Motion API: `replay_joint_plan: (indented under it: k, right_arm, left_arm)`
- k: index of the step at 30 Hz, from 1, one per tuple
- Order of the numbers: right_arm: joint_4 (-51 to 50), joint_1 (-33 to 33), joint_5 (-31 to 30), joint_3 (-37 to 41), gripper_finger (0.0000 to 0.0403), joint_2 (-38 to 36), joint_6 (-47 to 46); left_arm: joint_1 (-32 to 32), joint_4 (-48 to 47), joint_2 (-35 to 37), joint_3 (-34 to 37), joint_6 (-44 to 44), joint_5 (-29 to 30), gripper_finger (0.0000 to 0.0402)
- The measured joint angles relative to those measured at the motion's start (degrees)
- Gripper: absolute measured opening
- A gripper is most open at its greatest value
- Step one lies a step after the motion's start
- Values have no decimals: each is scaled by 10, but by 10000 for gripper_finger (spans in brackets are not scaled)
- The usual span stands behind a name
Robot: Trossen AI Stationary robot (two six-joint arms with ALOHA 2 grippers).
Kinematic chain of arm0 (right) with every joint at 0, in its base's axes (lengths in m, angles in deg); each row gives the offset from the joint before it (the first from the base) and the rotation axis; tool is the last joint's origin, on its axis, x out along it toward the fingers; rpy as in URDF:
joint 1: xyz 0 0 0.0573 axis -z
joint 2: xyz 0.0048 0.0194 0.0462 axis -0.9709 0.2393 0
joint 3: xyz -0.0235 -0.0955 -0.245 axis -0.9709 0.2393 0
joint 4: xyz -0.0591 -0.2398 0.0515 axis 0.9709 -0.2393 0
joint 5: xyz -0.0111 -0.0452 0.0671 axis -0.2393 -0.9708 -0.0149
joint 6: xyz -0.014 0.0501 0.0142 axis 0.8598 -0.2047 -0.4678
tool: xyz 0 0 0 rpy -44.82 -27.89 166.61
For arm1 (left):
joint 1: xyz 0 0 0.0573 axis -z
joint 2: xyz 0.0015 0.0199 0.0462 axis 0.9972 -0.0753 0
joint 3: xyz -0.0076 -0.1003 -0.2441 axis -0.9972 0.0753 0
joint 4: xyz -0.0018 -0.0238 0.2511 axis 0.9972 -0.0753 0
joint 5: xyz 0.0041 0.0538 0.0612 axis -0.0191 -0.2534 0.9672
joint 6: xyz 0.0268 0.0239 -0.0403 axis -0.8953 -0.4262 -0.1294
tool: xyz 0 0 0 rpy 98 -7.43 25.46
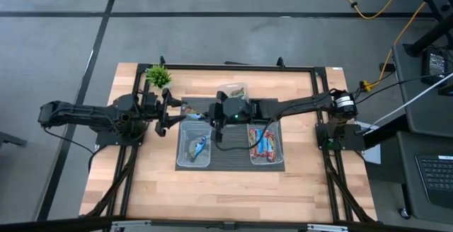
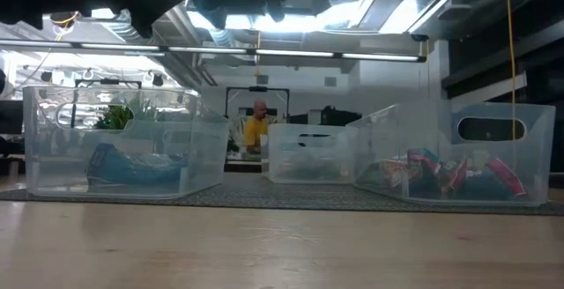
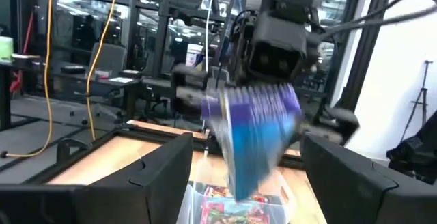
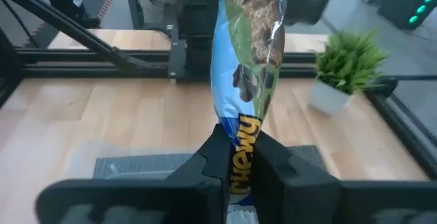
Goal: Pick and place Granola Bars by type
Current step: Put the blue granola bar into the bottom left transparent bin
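A blue granola bar [image 1: 191,109] hangs in the air between my two grippers, above the far end of the left clear tub [image 1: 178,146]. My right gripper [image 1: 212,115] reaches in from the table's right and is shut on it [image 4: 240,149]. My left gripper [image 1: 170,113] faces it from the left, open [image 3: 247,145]. Its fingers stand on either side of the bar's free end [image 3: 256,125], which shows blurred, and I see no touch. One more blue bar lies in the left tub, red-orange ones [image 1: 263,143] in the right tub [image 1: 282,147], and brown-gold ones in the far tub [image 1: 233,89]. My right gripper pinches the blue bar between its two fingers at the printed end [image 4: 240,138]. It comes slanting down from the table's right, with the fingers along the bar's length. The bar is lifted clear and sticks out past the fingertips toward the left gripper [image 4: 249,19].
A small potted plant [image 1: 158,76] stands at the far left corner of the table, just beyond the left gripper. The three tubs sit on a dark mat [image 1: 230,163] at mid-table. Bare wood lies along the near edge [image 1: 226,189]. A person [image 2: 256,123] sits far behind the table.
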Motion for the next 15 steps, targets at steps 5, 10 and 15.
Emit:
replay_joint_plan:
  k: [5, 10, 15]
  right_arm:
    - [24, 0, 10, 0, 44, 19, -12]
    - [36, 0, 12, 0, 27, 21, -11]
    - [53, 0, 12, 0, 43, 21, -10]
  left_arm:
    - [-10, 2, -43, -32, -1, -2, 263]
    - [-20, -4, -91, -67, -1, -27, 257]
    - [-21, -6, -118, -79, -1, -35, 253]
